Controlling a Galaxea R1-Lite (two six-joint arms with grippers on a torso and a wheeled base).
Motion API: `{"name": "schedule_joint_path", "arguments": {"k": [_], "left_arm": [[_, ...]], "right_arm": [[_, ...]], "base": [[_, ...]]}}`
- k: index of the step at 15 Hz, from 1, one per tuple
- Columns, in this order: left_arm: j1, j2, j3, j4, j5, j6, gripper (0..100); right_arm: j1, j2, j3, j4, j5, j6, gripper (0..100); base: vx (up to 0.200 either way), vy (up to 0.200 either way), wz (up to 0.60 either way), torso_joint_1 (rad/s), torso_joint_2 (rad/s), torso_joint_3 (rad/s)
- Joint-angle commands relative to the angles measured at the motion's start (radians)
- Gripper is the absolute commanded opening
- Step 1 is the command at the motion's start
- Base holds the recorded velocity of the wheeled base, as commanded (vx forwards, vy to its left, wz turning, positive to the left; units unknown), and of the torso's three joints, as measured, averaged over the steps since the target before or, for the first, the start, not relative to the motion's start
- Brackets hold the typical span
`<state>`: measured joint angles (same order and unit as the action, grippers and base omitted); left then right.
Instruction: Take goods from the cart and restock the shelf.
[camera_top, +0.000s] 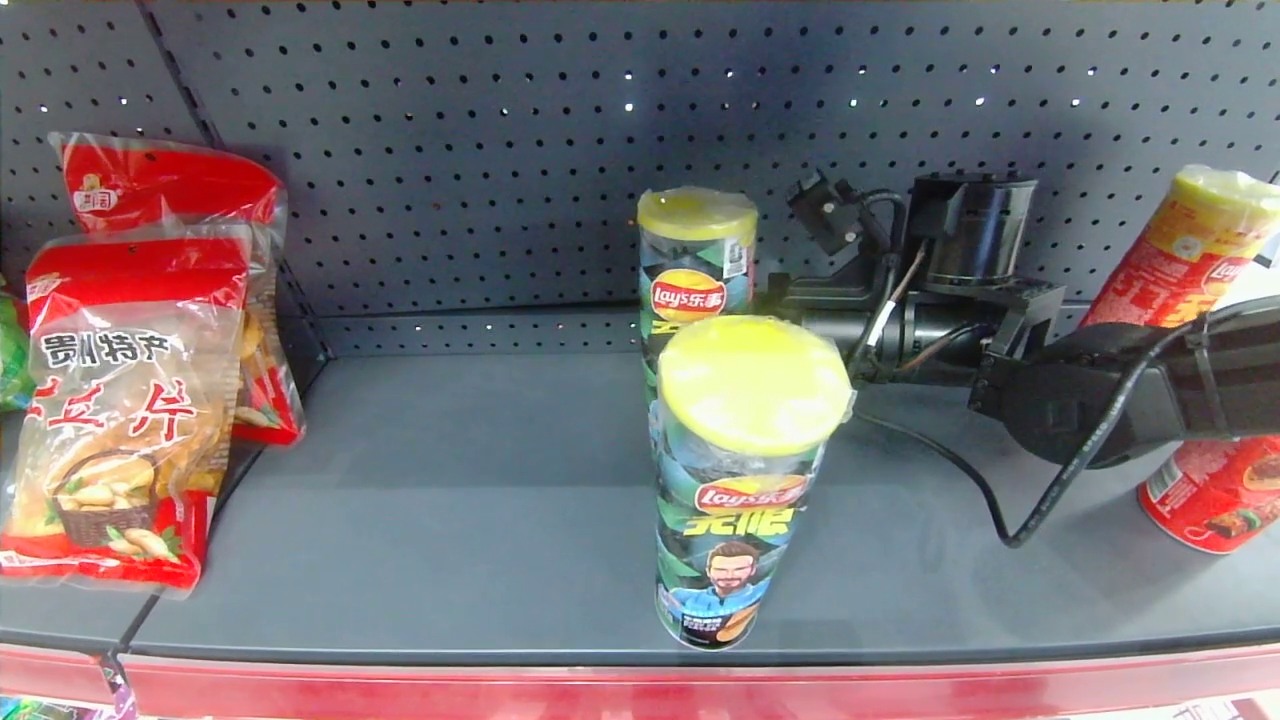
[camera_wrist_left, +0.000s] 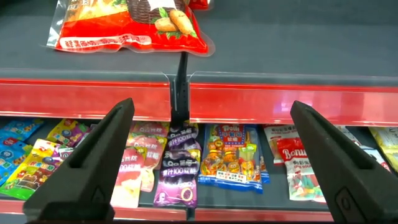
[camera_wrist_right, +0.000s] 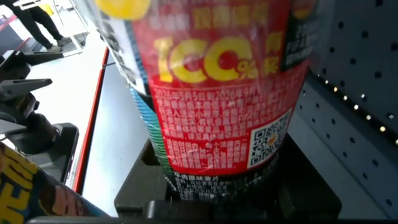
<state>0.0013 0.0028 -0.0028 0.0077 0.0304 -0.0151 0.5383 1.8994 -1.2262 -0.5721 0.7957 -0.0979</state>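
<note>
Standing upright at the back of the shelf (camera_top: 450, 520), the rear can (camera_top: 697, 255) lines up directly behind the front can (camera_top: 745, 470), labels forward, seemingly to build one tidy file. Right end effector (camera_top: 805, 305) sits at the rear can's right side, behind the front one; clamped or released, cannot tell. Left end effector (camera_wrist_left: 211, 104) gapes wide, empty, low in front of the shelf, likely for clearance.

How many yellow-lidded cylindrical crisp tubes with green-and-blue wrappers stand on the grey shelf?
2. The front green-and-blue cylindrical tube stands near the grey metal shelf's front edge; the rear tube stands directly behind it. Others might be hidden.
</note>
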Motion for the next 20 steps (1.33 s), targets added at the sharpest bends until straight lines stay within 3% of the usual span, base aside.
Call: {"name": "schedule_joint_path", "arguments": {"k": [1, 6, 7, 20], "left_arm": [[0.000, 0.000, 0.000, 0.000, 0.000, 0.000, 100], [0.000, 0.000, 0.000, 0.000, 0.000, 0.000, 100], [0.000, 0.000, 0.001, 0.000, 0.000, 0.000, 100], [0.000, 0.000, 0.000, 0.000, 0.000, 0.000, 100]], "right_arm": [[-0.001, 0.004, 0.004, 0.000, 0.000, 0.000, 0], [-0.001, 0.003, 0.028, -0.002, 0.000, -0.002, 0], [-0.001, 0.003, 0.030, -0.002, 0.002, -0.003, 100], [-0.017, -0.074, 0.139, -0.043, 0.003, 0.000, 100]], "base": [[0.000, 0.000, 0.00, 0.000, 0.00, 0.000], [0.000, 0.000, 0.00, 0.000, 0.00, 0.000], [0.000, 0.000, 0.00, 0.000, 0.00, 0.000], [0.000, 0.000, 0.00, 0.000, 0.00, 0.000]]}}
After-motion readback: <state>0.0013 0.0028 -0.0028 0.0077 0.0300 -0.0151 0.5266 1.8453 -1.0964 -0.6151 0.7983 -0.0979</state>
